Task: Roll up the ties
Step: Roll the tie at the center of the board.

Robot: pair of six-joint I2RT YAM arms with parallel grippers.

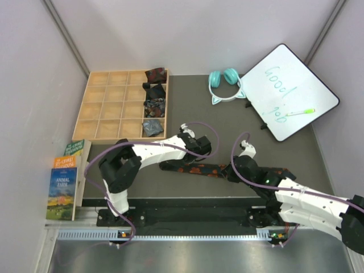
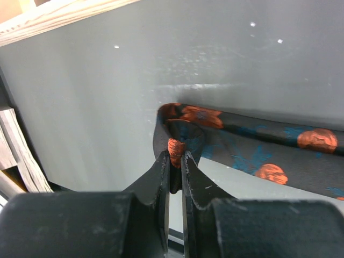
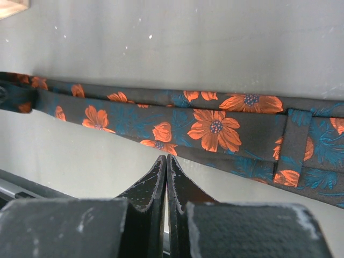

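Note:
A long black tie with orange-red flowers [image 1: 193, 169] lies flat across the dark mat, running left to right. My left gripper [image 1: 200, 152] is shut on one curled-over end of it; in the left wrist view the fingers [image 2: 176, 156] pinch the folded fabric, and the tie [image 2: 258, 140] trails off to the right. My right gripper [image 1: 230, 170] is shut and empty, with its tips [image 3: 165, 157] at the near edge of the tie [image 3: 215, 126]. Several rolled ties, among them dark red [image 1: 155, 74], black [image 1: 154, 91] and grey-blue [image 1: 152, 126], sit in the tray's right column.
The wooden compartment tray [image 1: 111, 105] stands at the back left. Teal cat-ear headphones [image 1: 226, 82] and a tilted whiteboard [image 1: 287, 85] with a green marker [image 1: 300, 112] are at the back right. Books [image 1: 65, 179] lie off the mat's left edge.

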